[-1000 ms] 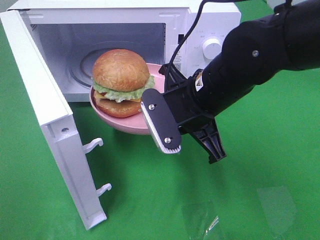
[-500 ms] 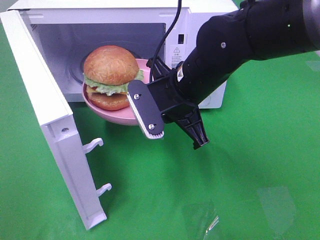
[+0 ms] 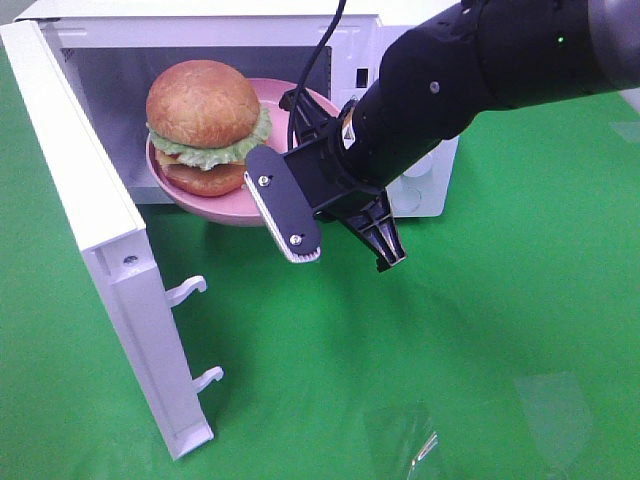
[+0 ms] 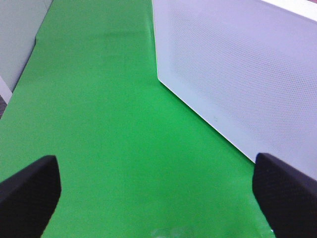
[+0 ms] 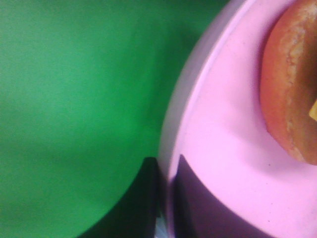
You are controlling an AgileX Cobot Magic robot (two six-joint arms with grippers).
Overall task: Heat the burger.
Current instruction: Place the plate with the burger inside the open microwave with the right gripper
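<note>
The burger (image 3: pixel 205 120), with a golden bun, green lettuce and cheese, sits in a shallow pink bowl (image 3: pixel 225 210). My right gripper (image 3: pixel 300 135) is shut on the bowl's right rim and holds it at the mouth of the open microwave (image 3: pixel 200 15). In the right wrist view the gripper (image 5: pixel 166 201) pinches the bowl's rim (image 5: pixel 223 148), with the burger's lower bun (image 5: pixel 292 89) just beyond. My left gripper (image 4: pixel 158 198) is open and empty over the green cloth, outside the exterior high view.
The microwave door (image 3: pixel 90 220) stands swung wide open at the left, latch hooks pointing right. A white perforated panel (image 4: pixel 237 74) lies ahead of the left gripper. Green cloth (image 3: pixel 450 350) covers the table; a clear plastic scrap (image 3: pixel 425 445) lies near the front.
My right gripper has carried the bowl and burger to the left and further in at the microwave's opening. The left gripper's view is given only now.
</note>
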